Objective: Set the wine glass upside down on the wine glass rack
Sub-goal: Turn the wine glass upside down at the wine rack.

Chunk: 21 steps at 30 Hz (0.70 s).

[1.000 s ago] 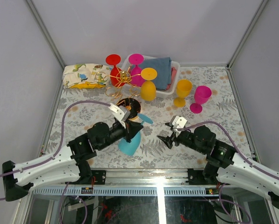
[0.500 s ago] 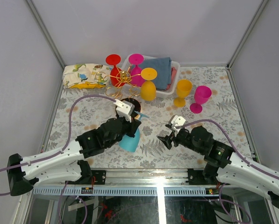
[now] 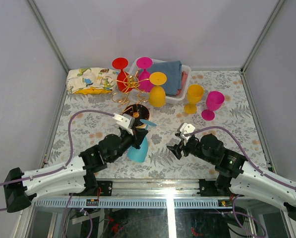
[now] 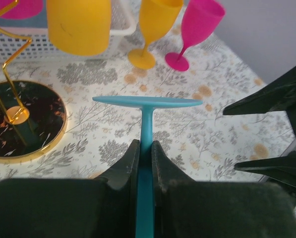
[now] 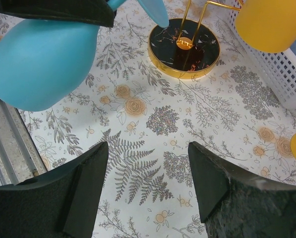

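My left gripper (image 3: 138, 133) is shut on the stem of a blue wine glass (image 3: 139, 150), held upside down with its foot (image 3: 148, 122) up and bowl down, just in front of the gold wire rack (image 3: 130, 87). In the left wrist view the fingers (image 4: 128, 163) clamp the blue stem (image 4: 147, 126); the rack's dark gold-rimmed base (image 4: 29, 144) lies to the left. The rack holds red, magenta and yellow glasses upside down. My right gripper (image 3: 174, 148) is open and empty above the cloth, to the right of the blue glass (image 5: 38, 64).
A white basket (image 3: 183, 94) with a blue cloth stands behind the rack. A yellow glass (image 3: 193, 98) and a magenta glass (image 3: 212, 104) stand upright at the right. A patterned folded cloth (image 3: 90, 80) lies at the back left.
My left arm has turned the blue glass more upright with foot up. It moved toward the rack, then drew slightly back. The right gripper has barely moved.
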Tool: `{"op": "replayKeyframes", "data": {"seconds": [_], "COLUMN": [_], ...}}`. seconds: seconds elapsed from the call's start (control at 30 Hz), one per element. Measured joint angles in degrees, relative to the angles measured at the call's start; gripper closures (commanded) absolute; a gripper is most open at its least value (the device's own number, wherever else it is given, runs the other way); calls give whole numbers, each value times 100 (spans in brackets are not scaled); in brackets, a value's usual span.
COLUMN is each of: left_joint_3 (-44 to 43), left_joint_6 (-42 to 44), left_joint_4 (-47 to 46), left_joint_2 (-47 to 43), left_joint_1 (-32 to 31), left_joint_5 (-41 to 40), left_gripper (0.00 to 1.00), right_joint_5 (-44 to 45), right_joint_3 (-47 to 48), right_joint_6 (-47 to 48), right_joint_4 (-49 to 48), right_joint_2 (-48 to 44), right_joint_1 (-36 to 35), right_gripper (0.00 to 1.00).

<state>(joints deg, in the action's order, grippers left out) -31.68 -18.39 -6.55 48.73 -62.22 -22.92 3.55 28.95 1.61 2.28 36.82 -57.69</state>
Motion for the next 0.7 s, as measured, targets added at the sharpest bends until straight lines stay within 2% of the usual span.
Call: {"op": "replayKeyframes", "data": {"seconds": [0.2,0.37,0.7], "left_joint_3": [861,1657,1770], "left_joint_6": [457,828,1362], "left_joint_4": [-1694,-3657,-5729], "left_joint_2": [-433,-291,442], "left_joint_1": [0,0,173], "left_joint_5": [396,595,861], "left_gripper": [100,100,100], "right_joint_5": [-13,-17,-59], "right_joint_3": [-37,-37,-63], "right_joint_6": [-22,-33,-35], "right_joint_4": [9,15,79], "right_joint_2": [4,22,70], "right_joint_1": [0,0,0], "right_gripper": [27,27,27]}}
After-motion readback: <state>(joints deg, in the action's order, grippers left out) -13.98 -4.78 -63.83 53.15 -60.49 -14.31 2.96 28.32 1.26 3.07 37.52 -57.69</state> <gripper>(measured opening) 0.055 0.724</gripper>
